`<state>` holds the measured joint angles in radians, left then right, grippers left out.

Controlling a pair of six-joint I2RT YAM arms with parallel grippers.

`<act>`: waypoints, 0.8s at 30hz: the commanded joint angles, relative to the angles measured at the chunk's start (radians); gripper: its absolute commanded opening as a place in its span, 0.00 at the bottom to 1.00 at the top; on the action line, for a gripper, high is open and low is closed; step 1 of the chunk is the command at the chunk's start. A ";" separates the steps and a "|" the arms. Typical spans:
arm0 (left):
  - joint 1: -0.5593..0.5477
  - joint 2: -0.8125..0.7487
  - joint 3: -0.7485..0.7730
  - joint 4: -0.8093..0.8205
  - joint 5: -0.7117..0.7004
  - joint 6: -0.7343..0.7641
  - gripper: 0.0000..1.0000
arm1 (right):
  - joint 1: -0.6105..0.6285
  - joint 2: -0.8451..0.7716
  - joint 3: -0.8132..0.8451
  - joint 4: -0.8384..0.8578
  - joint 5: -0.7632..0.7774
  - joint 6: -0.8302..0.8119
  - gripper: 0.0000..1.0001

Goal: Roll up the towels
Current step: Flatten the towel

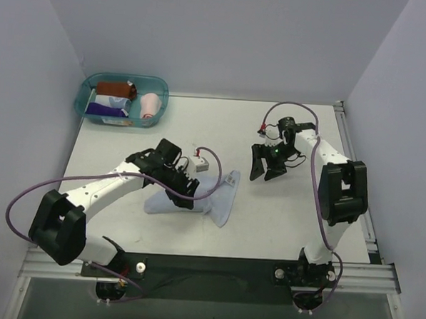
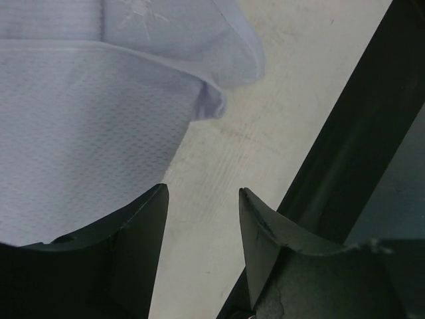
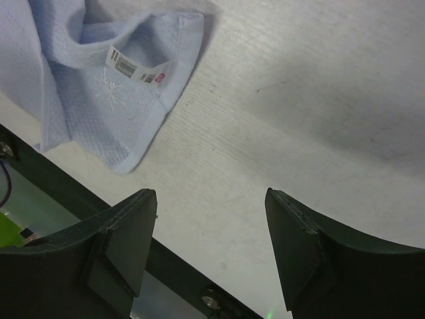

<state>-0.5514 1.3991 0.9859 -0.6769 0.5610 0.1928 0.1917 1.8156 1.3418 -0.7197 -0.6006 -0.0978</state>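
A light blue towel lies crumpled and partly folded in the middle of the table, its white tag facing up. My left gripper is low over the towel's left part, open. In the left wrist view the cloth reaches under one finger, and only bare table shows between the tips of the left gripper. My right gripper hangs open to the right of the towel, apart from it. In its wrist view the right gripper is over bare table. A pale pink rolled towel sits in the tub.
The teal plastic tub stands at the back left corner with other rolled cloths in it, brown and purple. The table's dark front rail runs near the towel. Walls close in on the left, back and right.
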 commanded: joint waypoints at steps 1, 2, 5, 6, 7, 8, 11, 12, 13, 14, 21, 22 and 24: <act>-0.085 -0.031 -0.035 0.105 -0.088 -0.078 0.58 | 0.021 0.036 0.014 0.060 -0.068 0.075 0.67; -0.097 -0.017 -0.038 0.118 -0.107 -0.087 0.58 | 0.025 0.062 0.025 0.075 -0.062 0.081 0.67; -0.125 0.021 -0.035 0.155 -0.104 -0.118 0.59 | 0.040 0.117 0.048 0.132 -0.039 0.098 0.66; -0.128 0.029 -0.033 0.158 -0.101 -0.125 0.59 | 0.046 0.131 0.057 0.147 -0.038 0.098 0.66; -0.130 0.035 -0.033 0.166 -0.093 -0.127 0.59 | 0.058 0.148 0.071 0.151 -0.027 0.098 0.66; -0.133 0.047 -0.032 0.172 -0.075 -0.125 0.59 | 0.064 0.178 0.082 0.157 -0.019 0.098 0.66; -0.136 0.066 -0.024 0.183 -0.052 -0.116 0.60 | 0.087 0.229 0.132 0.175 0.015 0.098 0.66; -0.139 0.069 -0.024 0.185 -0.049 -0.118 0.60 | 0.094 0.241 0.160 0.180 0.019 0.098 0.66; -0.139 0.072 -0.021 0.188 -0.044 -0.116 0.60 | 0.095 0.254 0.175 0.181 0.025 0.098 0.66; -0.142 0.080 -0.021 0.186 -0.035 -0.113 0.63 | 0.101 0.278 0.189 0.181 0.036 0.098 0.66; -0.171 0.113 -0.016 0.200 -0.016 -0.118 0.68 | 0.138 0.340 0.240 0.177 0.018 0.084 0.64; -0.176 0.118 -0.015 0.201 -0.018 -0.119 0.68 | 0.143 0.340 0.234 0.178 0.007 0.083 0.63; -0.183 0.135 -0.007 0.209 -0.021 -0.124 0.68 | 0.152 0.335 0.220 0.178 -0.017 0.078 0.59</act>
<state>-0.7200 1.5177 0.9382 -0.5156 0.5068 0.0811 0.3244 2.1345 1.5639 -0.5152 -0.5903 -0.0048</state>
